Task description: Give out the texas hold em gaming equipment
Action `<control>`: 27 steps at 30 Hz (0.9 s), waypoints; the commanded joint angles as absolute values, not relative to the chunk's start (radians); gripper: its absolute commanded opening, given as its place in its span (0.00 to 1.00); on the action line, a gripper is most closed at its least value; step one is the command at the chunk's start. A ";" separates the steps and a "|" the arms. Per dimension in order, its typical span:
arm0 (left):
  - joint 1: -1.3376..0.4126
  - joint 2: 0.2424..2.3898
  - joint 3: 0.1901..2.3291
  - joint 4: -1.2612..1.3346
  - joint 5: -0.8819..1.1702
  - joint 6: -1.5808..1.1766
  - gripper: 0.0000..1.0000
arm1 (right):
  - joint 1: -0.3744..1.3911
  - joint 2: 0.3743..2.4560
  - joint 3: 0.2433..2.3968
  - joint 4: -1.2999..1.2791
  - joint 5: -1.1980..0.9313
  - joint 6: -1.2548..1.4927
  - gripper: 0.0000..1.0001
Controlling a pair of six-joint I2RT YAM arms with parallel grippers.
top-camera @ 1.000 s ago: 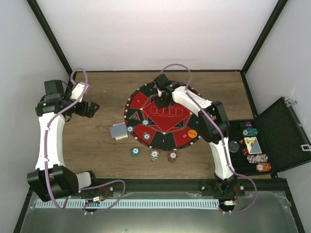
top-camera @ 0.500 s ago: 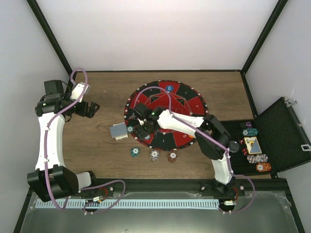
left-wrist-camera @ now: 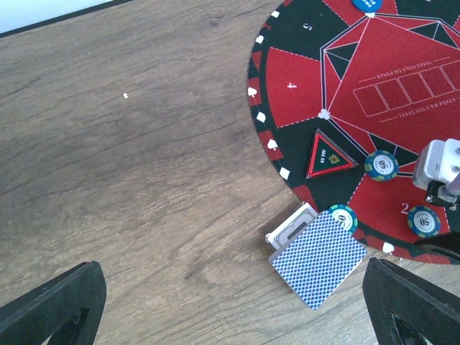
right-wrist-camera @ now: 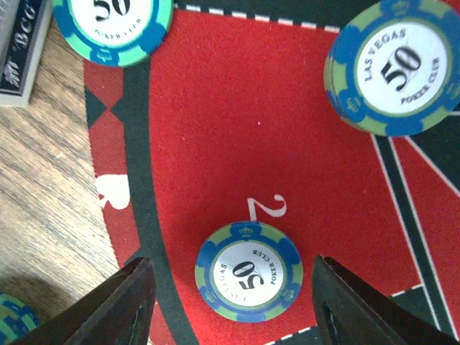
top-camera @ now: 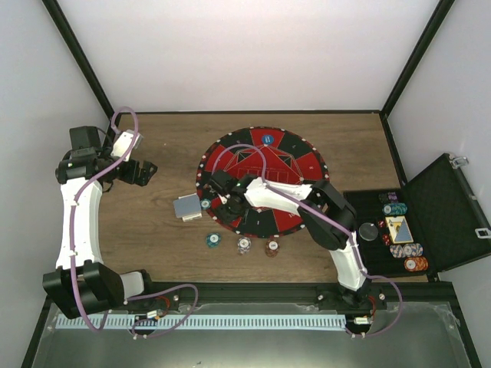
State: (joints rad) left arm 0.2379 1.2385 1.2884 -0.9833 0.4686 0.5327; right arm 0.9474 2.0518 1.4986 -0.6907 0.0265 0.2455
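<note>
A wooden table [top-camera: 153, 230] carries a round red-and-black poker mat [top-camera: 303, 163]. The right gripper [right-wrist-camera: 231, 264] hangs over the mat's near-left part, fingers [right-wrist-camera: 118, 309] spread either side of a teal fifty chip [right-wrist-camera: 249, 271] lying flat on the red segment marked 2, apparently not touching it. The left gripper [top-camera: 144, 171] hovers wide open at far left; blue-backed playing cards [left-wrist-camera: 318, 260] lie beside the mat's rim.

1. The teal chip [right-wrist-camera: 115, 21] at the top left of the right wrist view is cut off by the upper edge.
2. Only a sliver of the corner chip [right-wrist-camera: 13, 320] shows (bottom left).
3. The blue disc [left-wrist-camera: 368, 3] is sliced by the left wrist view's top edge.
4. A white-edged item [left-wrist-camera: 291, 226], box or card, lies half hidden under the top card [left-wrist-camera: 320, 259].
5. Seen from above, the stacked chips [top-camera: 405, 251] in the case [top-camera: 449, 207] are too small to read.
</note>
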 commanded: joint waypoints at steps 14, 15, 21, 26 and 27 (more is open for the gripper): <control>0.244 1.211 1.305 -0.988 0.476 0.544 1.00 | 0.962 2.083 1.454 -0.670 0.035 0.250 0.40; 0.245 1.212 1.306 -0.988 0.474 0.546 1.00 | 0.962 2.085 1.460 -0.672 0.035 0.251 0.37; 0.244 1.207 1.305 -0.988 0.470 0.550 1.00 | 0.963 2.070 1.468 -0.688 0.079 0.254 0.23; 0.246 1.207 1.302 -0.988 0.472 0.551 1.00 | 0.952 2.050 1.488 -0.712 0.139 0.246 0.21; 0.246 1.206 1.300 -0.987 0.472 0.550 1.00 | 0.952 2.049 1.496 -0.715 0.143 0.243 0.20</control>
State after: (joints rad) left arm 0.2379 1.2243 1.2884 -0.9829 0.4671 0.5358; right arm 0.9524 2.0529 1.4654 -0.6682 0.0883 0.2504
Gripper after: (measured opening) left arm 0.999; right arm 0.207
